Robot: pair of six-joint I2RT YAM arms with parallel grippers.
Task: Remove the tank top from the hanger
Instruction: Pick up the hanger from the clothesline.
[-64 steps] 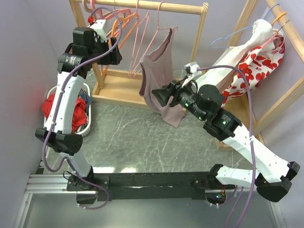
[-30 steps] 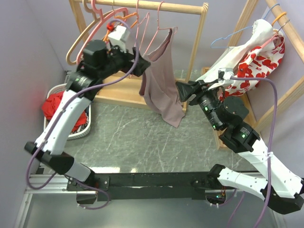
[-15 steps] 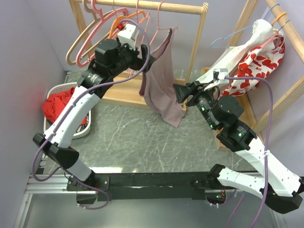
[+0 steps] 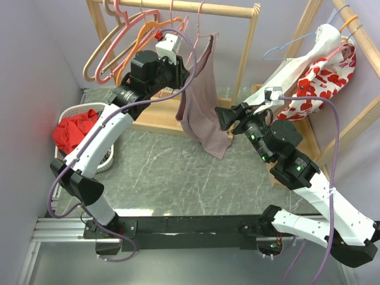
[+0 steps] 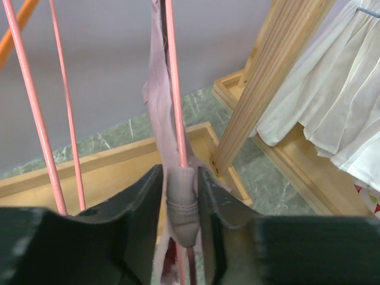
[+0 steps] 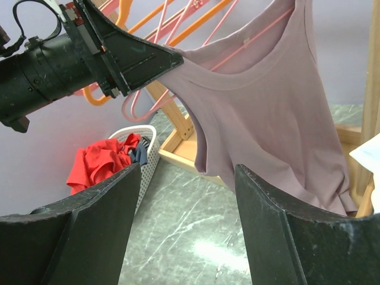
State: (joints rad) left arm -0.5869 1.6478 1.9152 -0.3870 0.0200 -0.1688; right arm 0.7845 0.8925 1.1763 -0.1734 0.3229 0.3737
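Left gripper: I see it clamped on tank top strap.
Right gripper: jaws apart, near tank top.
Basket, left of frame: red garment inside.

The tank top hangs under the rail, between the left hand and right hand.

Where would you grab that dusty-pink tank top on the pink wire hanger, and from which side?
The shoulder strap, where the dusty-pink tank top folds over the pink wire hanger. It hangs as a narrow edge-on band, so the jaws can close across it, probably best from the left, level with the strap, as the left arm's jaws do now.
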